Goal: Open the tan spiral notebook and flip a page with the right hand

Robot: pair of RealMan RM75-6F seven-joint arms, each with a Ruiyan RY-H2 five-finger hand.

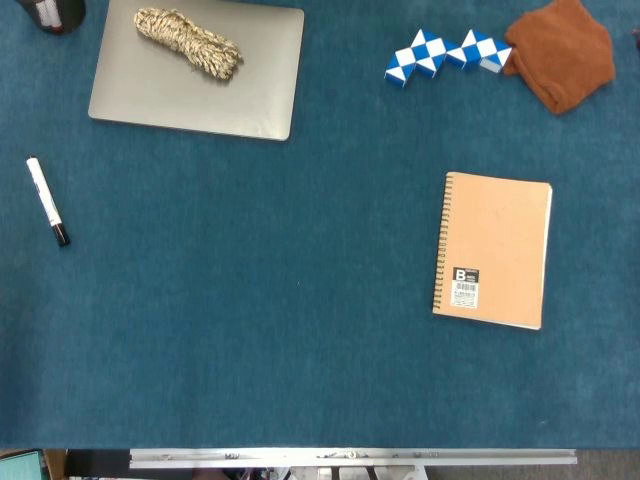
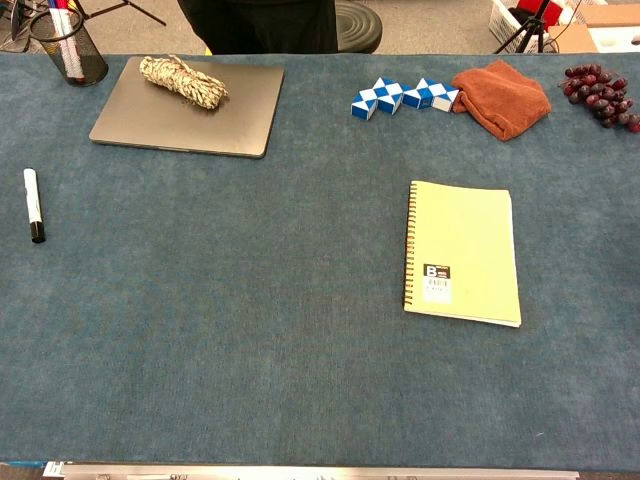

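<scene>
Neither the left hand nor the right hand appears in the head view or the chest view, so whether they are released, clenched or holding anything cannot be told.

The tan spiral notebook serves as the landmark. It lies closed and flat on the blue cloth-covered table, toward the right side, with its spiral binding along its left edge and a small black-and-white label near the lower left corner of the cover. Nothing touches it.

Beyond the notebook's far edge, well apart from it, lies a blue and white snake puzzle, folded in a zigzag. The puzzle's right end touches a crumpled rust-orange cloth, which sits beyond the notebook's far right corner. Further right than the cloth, seen only in the chest view, is a bunch of dark red grapes.

Far to the notebook's left and beyond it rests a closed grey laptop, with a coiled bundle of pale rope lying on its lid. Further left still, near the table's left edge, is a white marker with a black cap. At the far left corner stands a black mesh pen cup.
</scene>
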